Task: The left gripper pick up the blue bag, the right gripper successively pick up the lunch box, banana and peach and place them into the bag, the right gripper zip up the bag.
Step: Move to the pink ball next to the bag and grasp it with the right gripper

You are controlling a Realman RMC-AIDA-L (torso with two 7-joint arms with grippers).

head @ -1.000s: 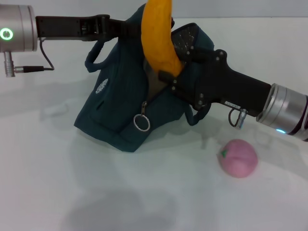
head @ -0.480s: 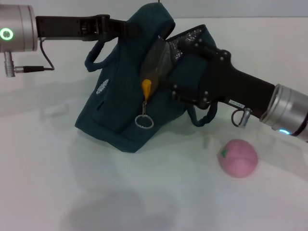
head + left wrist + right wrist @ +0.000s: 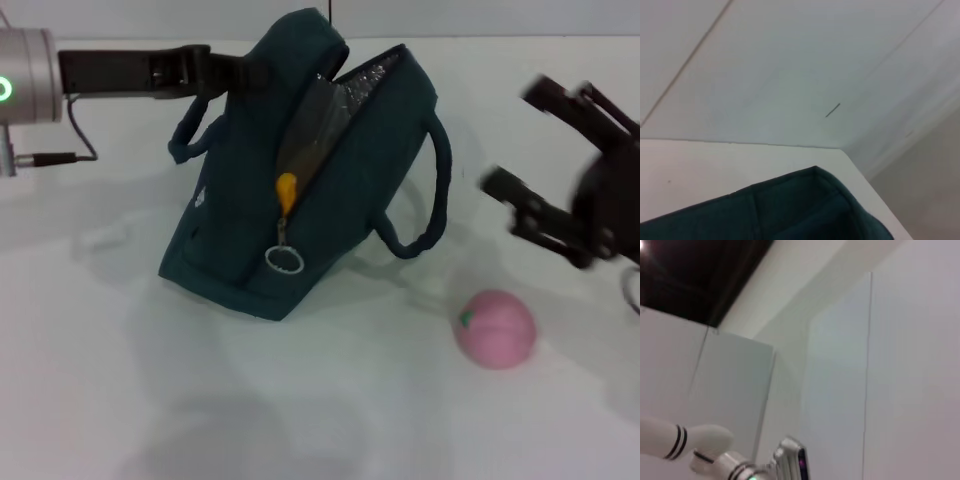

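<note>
Now that the banana (image 3: 286, 187) sits inside the blue bag (image 3: 300, 170), only its tip showing at the zipper opening | right claw (image 3: 560, 170) has withdrawn to the bag's right, released, empty | left claw (image 3: 225, 70) stays clenched on the bag's top | peach (image 3: 495, 328) on surface (image 3: 100, 400), right of bag: judged next pick.

The right hand (image 3: 535, 150) is motion-blurred at the head view's right edge, its arm cut off there. The left hand (image 3: 243, 72) is hidden where it meets the blue bag (image 3: 300, 180). Only the banana (image 3: 286, 188) tip shows in the opening; the lunch box is unseen inside.
</note>
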